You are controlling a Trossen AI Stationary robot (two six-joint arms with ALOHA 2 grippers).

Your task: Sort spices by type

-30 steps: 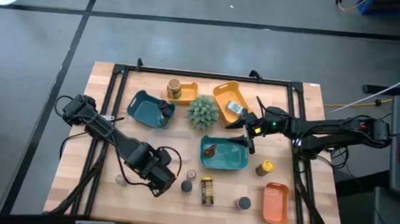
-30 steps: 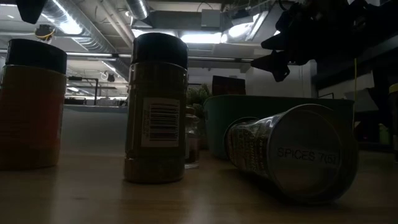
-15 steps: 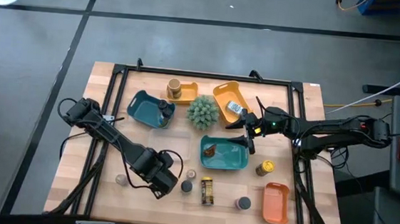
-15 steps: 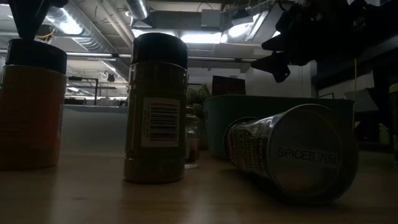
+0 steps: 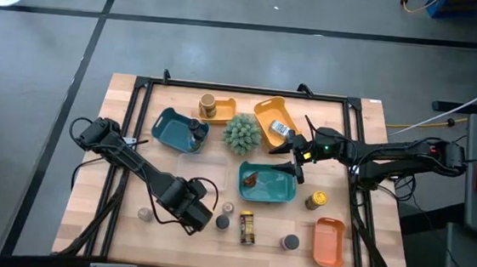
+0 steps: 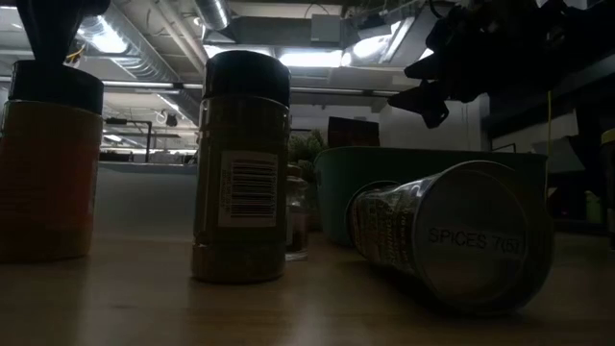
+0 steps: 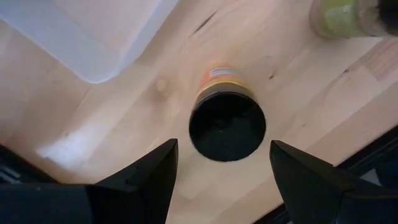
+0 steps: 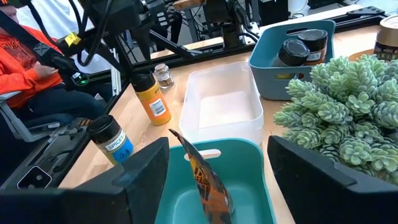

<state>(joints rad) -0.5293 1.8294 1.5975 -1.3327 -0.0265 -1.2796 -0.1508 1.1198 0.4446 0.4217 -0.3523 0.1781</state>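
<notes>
An orange spice jar with a dark cap (image 7: 227,126) stands upright on the wood. My left gripper (image 7: 224,146) hangs open right above it, pointing down, one finger on each side of the cap and clear of it. In the high view this gripper (image 5: 191,213) hides the jar. The low view shows the jar (image 6: 48,163) under the dark gripper (image 6: 48,29). My right gripper (image 5: 292,159) waits open over the far right rim of the teal tray (image 5: 280,195). An amber packet (image 8: 202,177) leans inside that tray.
Near the front stand a dark-capped jar (image 5: 223,223), a lying jar (image 5: 246,228) and grey tins (image 5: 144,215) (image 5: 288,241). A clear tray (image 5: 202,160), a spiky plant (image 5: 241,134), a dark teal tray (image 5: 170,132) and yellow trays (image 5: 268,110) lie beyond. An orange tray (image 5: 328,241) sits front right.
My left gripper has come down toward the orange jar's cap. Its fingers have stayed open. The right arm has kept still.
</notes>
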